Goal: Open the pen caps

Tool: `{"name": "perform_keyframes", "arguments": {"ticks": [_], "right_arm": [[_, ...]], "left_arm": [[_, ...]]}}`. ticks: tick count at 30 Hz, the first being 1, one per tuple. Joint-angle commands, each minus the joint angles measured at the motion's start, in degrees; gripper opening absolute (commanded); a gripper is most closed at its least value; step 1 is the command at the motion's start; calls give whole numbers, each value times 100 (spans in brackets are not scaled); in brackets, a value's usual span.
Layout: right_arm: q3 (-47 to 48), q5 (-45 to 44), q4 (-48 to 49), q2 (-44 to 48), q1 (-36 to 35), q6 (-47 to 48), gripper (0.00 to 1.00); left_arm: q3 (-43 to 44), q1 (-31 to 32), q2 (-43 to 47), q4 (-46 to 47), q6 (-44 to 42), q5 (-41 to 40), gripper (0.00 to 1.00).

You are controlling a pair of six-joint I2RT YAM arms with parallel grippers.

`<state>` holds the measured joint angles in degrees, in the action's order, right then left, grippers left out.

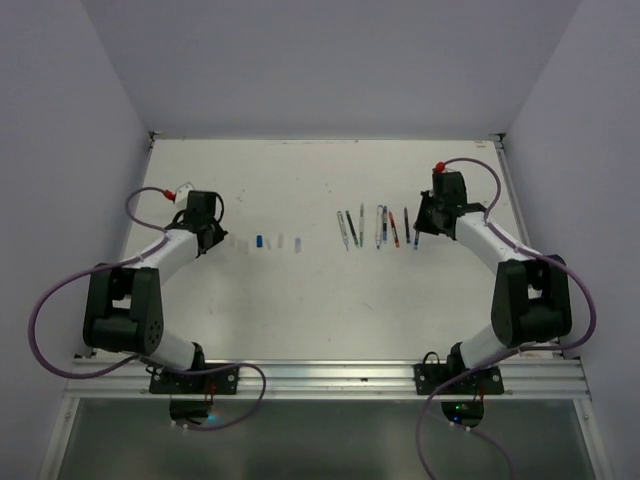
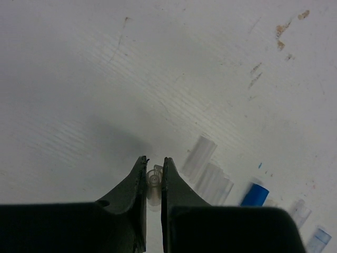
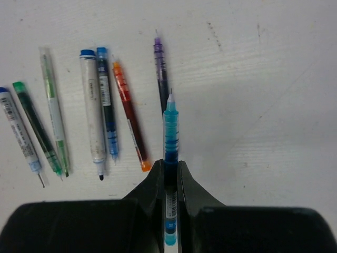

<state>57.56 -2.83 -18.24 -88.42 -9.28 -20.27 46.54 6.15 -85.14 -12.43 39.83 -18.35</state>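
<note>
Left jaws pinch clear cap [image 2: 154, 185], right jaws blue pen [image 3: 170, 132]; wrist views only.

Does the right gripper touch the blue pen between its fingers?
Touching. The right wrist view shows the right gripper shut on the blue pen, both fingers pressed against its barrel.

Clear plastic tube caps [image 2: 200, 155] (one blue [image 2: 255, 194]) lie clustered, slim stick pens [image 3: 92, 105] side by side; one clear cap [image 2: 154, 180] and one turquoise pen [image 3: 170, 132] are gripped.
</note>
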Motion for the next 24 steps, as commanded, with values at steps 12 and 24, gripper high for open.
{"name": "perform_keyframes", "arguments": {"ticks": [12, 24], "right_arm": [[545, 450, 101, -1133, 348, 243, 0], [1117, 301, -4, -1748, 365, 507, 4]], "left_arm": [[136, -422, -609, 434, -64, 789, 0], [-31, -431, -890, 803, -28, 1228, 2]]}}
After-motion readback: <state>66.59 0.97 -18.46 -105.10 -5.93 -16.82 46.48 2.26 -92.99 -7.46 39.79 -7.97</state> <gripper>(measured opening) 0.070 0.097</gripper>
